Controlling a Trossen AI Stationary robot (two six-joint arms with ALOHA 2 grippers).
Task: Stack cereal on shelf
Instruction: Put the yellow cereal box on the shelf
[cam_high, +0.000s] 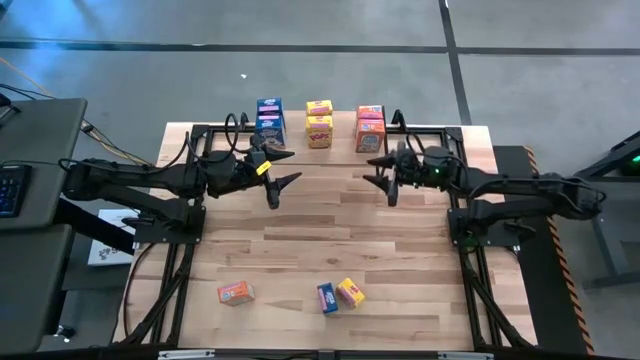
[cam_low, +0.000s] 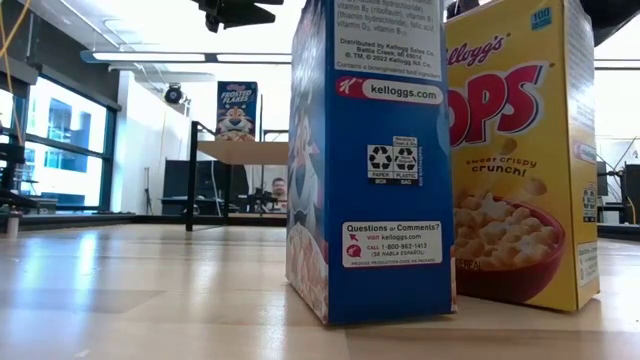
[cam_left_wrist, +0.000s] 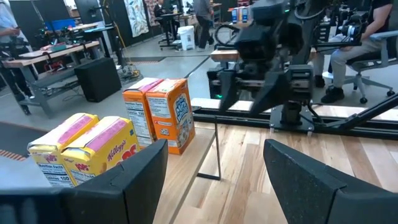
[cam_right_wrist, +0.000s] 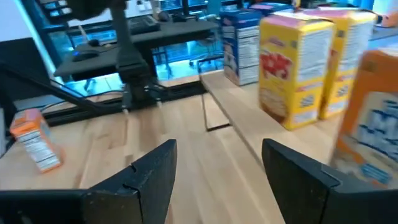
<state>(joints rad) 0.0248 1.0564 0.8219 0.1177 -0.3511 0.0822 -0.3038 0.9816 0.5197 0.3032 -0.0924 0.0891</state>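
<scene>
Cereal boxes stand in three pairs on the shelf (cam_high: 330, 137) at the far edge of my table (cam_high: 330, 240): a blue pair (cam_high: 270, 118) on my left side, a yellow pair (cam_high: 319, 124) in the middle, and an orange pair (cam_high: 370, 128) on my right. Three more are down on the near part of the table, well apart from the shelf: an orange box (cam_high: 236, 292) lying alone toward the left, and a blue box (cam_high: 327, 297) just beside a yellow box (cam_high: 350, 292) near the middle.

My left pincer (cam_high: 279, 166) hovers over the table just in front of the shelf, near the blue pair, its fingers spread wide with nothing between them. My right pincer (cam_high: 381, 175) hovers level with it, in front of the orange pair, also spread wide and holding nothing. The two face each other across a bare stretch of planks.

From table height, the near blue box (cam_low: 375, 160) and yellow box (cam_low: 520, 160) stand upright side by side; I cannot tell whether they touch.
</scene>
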